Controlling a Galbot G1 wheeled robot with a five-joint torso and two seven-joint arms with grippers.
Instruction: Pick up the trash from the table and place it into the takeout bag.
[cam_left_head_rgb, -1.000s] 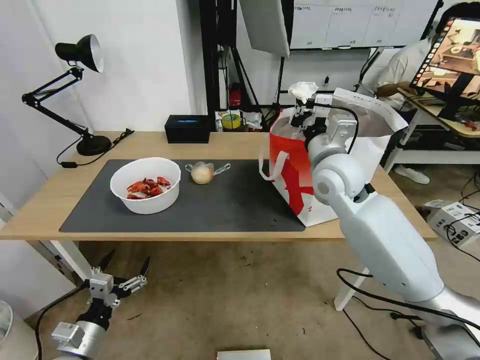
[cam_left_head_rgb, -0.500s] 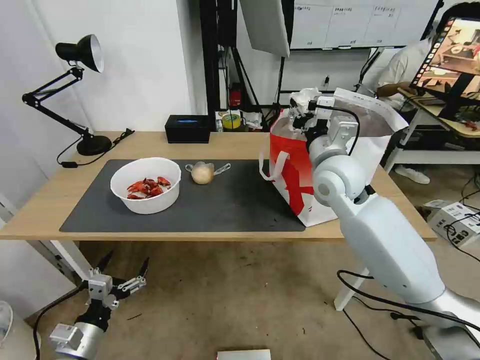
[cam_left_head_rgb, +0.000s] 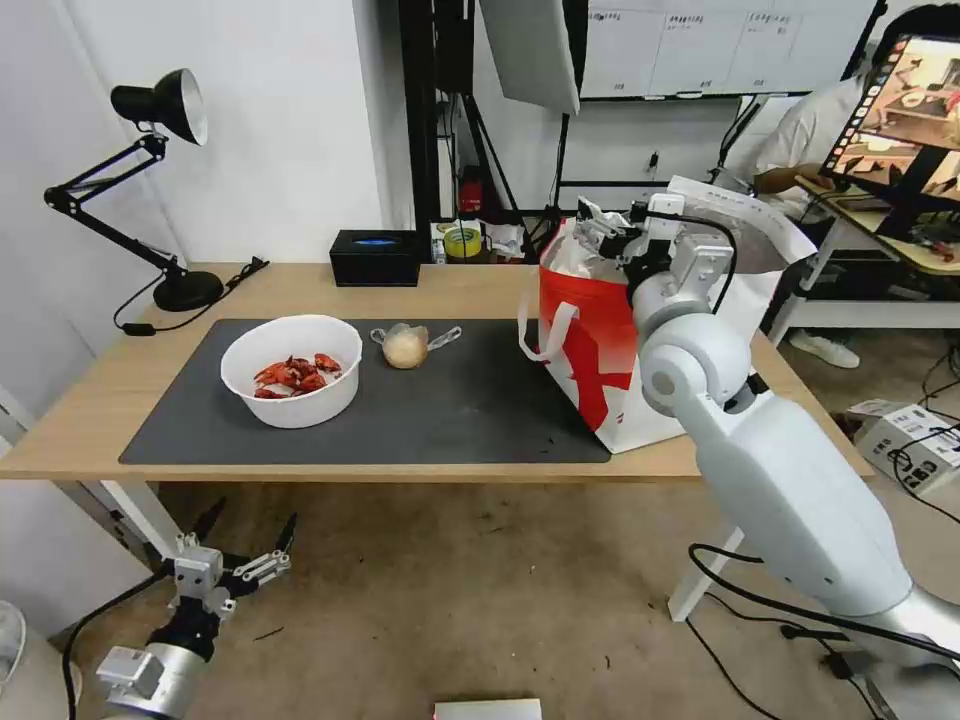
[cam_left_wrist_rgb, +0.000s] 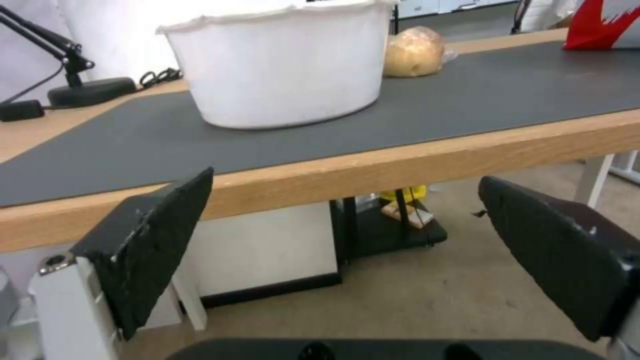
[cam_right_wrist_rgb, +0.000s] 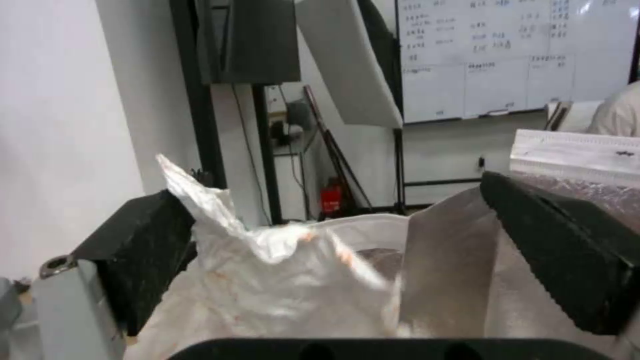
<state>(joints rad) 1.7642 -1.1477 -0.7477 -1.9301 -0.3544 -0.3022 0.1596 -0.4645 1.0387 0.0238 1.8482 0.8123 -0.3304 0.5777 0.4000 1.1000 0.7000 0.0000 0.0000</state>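
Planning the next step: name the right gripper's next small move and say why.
Probably lift the right gripper clear of the bag and draw it back to the right. Its jaws stand open over the bag's mouth, with the tissue loose below them. The bowl and small bag lie on the mat.

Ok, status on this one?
Right gripper open over red-and-white insulated takeout bag, crumpled white tissue beneath. Left gripper open, in front of table. Nothing blocking.
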